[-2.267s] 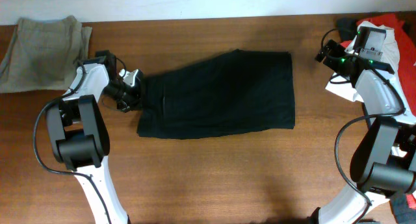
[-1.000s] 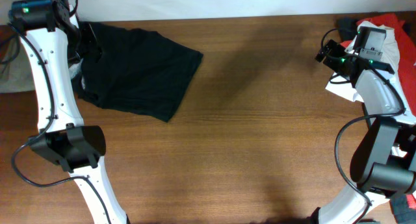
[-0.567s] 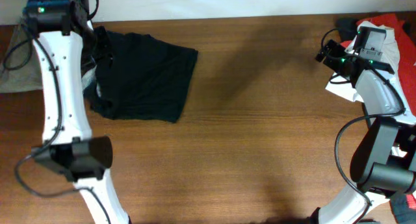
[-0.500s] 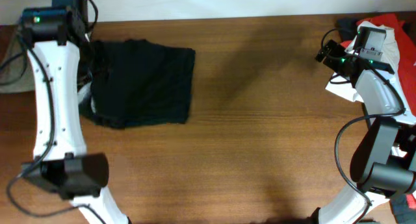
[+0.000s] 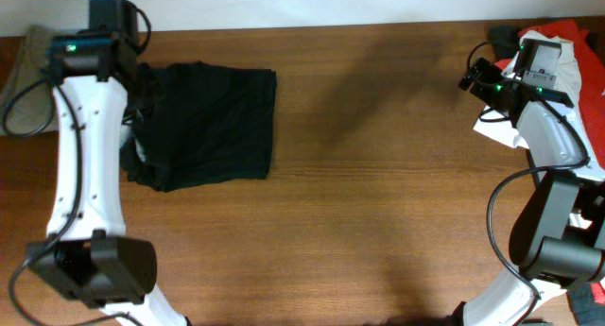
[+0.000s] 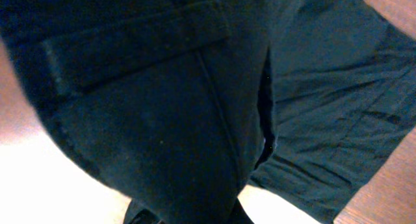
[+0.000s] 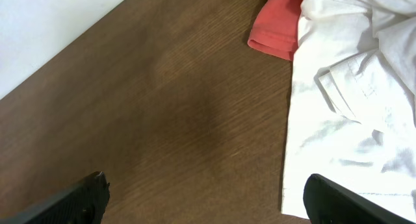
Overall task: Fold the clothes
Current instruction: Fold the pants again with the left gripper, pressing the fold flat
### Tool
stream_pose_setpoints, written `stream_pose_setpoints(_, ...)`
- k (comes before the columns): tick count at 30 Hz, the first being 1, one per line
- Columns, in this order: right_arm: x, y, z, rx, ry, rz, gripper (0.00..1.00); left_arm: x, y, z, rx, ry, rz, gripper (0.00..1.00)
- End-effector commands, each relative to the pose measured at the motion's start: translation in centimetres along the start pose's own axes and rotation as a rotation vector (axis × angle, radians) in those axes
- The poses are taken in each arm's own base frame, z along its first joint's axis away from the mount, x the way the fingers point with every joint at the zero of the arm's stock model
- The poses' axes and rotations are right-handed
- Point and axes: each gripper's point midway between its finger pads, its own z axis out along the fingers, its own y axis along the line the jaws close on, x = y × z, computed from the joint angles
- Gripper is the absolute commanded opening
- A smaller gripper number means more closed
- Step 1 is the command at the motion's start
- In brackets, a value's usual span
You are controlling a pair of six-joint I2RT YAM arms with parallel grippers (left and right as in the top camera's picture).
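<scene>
Wooden table [image 5: 378, 222] spans the overhead view. At upper left, black shorts [image 5: 217, 128] are held up at one end, the rest on the table, slightly wider than deep. The long axis runs left to right, the straight edge faces right, and the rumpled end is raised in the left claw. Left claw [image 5: 142, 85] sits at that rumpled end; it is clenched. Its wrist camera shows some of the table and close dark cloth and seams, detail lost from above. Khaki garment [image 5: 19, 80] lies at far left. At upper right, right claw [image 7: 205, 182] hangs released, fingers wide apart, near white garment [image 7: 351, 100] and red garment [image 7: 276, 26].
</scene>
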Motion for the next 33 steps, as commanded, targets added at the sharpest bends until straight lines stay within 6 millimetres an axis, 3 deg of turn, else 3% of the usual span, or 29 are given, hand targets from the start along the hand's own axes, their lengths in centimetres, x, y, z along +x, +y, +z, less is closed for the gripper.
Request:
stream_pose_setpoints(1, -1.0, 0.2, -0.6, -0.002, -0.027, -0.002, 0.99, -1.2, -2.2, 4.7, -0.006, 0.018, 0.025, 0.01)
stream_pose_setpoints(3, -1.0, 0.2, -0.6, -0.002, -0.027, -0.002, 0.99, -2.2, -3.7, 6.0, 0.014, -0.017, 0.027, 0.01)
stream_pose_setpoints(5, -1.0, 0.2, -0.6, -0.002, -0.027, -0.002, 0.99, -2.7, -6.9, 5.0, 0.065, -0.089, 0.154, 0.01)
stream_pose_setpoints(11, -1.0, 0.2, -0.6, -0.002, -0.027, -0.002, 0.99, 1.1, -13.3, 3.3, 0.186, -0.063, 0.377, 0.01)
stream_pose_setpoints(13, -1.0, 0.2, -0.6, -0.002, -0.027, -0.002, 0.99, 2.2, -14.5, 3.8, 0.247, -0.012, 0.394, 0.01)
stream_pose_setpoints(16, -1.0, 0.2, -0.6, -0.002, -0.027, -0.002, 0.99, 5.8, -17.0, 5.5, 0.373, 0.14, 0.467, 0.01)
stream_pose_setpoints(18, -1.0, 0.2, -0.6, -0.002, -0.027, -0.002, 0.99, 6.8, -17.8, 6.2, 0.372, 0.159, 0.517, 0.01)
stream_pose_setpoints(23, -1.0, 0.2, -0.6, -0.002, -0.027, -0.002, 0.99, 7.8, -20.9, 5.2, 0.468, 0.109, 0.675, 0.01)
stream_pose_setpoints(31, -1.0, 0.2, -0.6, -0.002, -0.027, -0.002, 0.99, 13.4, -25.0, 9.2, 0.538, 0.26, 0.746, 0.02)
stream_pose_setpoints(32, -1.0, 0.2, -0.6, -0.002, -0.027, -0.002, 0.99, 13.6, -25.5, 9.3, 0.542, 0.255, 0.754, 0.06)
stream_pose_setpoints(33, -1.0, 0.2, -0.6, -0.002, -0.027, -0.002, 0.99, 13.5, -25.8, 9.5, 0.546, 0.247, 0.754, 0.18)
